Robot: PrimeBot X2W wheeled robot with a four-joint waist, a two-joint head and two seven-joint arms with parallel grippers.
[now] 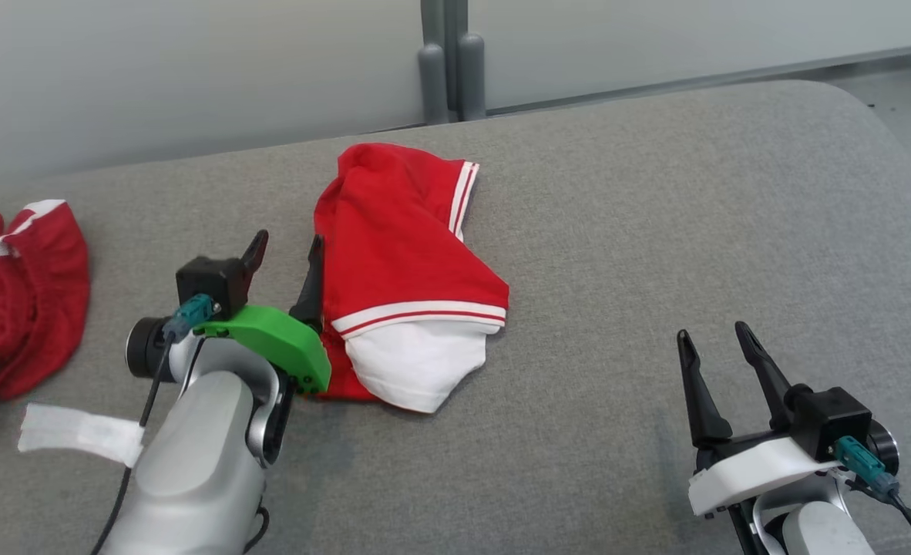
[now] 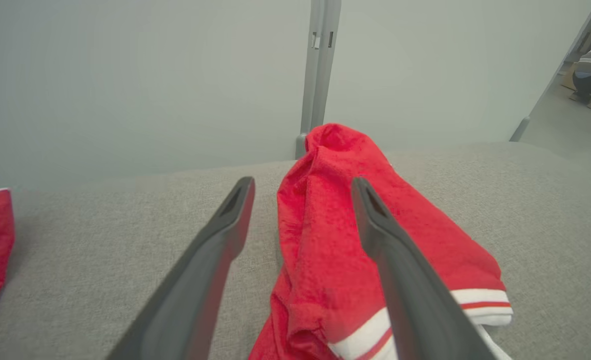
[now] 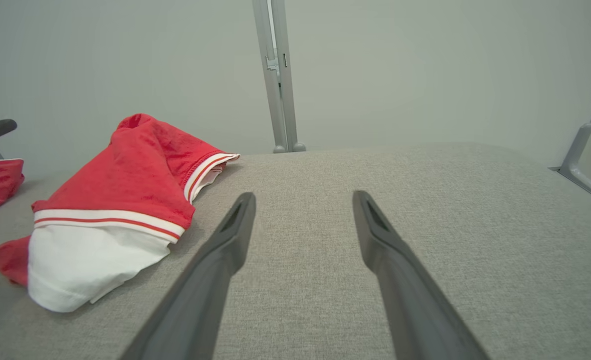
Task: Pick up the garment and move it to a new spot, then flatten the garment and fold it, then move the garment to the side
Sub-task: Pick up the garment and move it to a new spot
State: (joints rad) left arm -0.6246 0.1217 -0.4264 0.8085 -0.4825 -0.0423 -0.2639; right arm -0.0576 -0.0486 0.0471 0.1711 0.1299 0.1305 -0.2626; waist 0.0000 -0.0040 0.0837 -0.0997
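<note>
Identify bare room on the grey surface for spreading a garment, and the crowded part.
Widest bare patch: the grey surface between the red-and-white garment and the right gripper. Crowded: the left side, with the left gripper, a second red garment and a white strip.

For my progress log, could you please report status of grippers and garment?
Left gripper open, at edge of garment, nothing held. Right gripper open, apart. Garment crumpled, not folded. Another red cloth off left.

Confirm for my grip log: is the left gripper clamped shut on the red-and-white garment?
No: the left gripper stands open, its fingers spread wide, pinching none of the garment lying on the grey surface.
</note>
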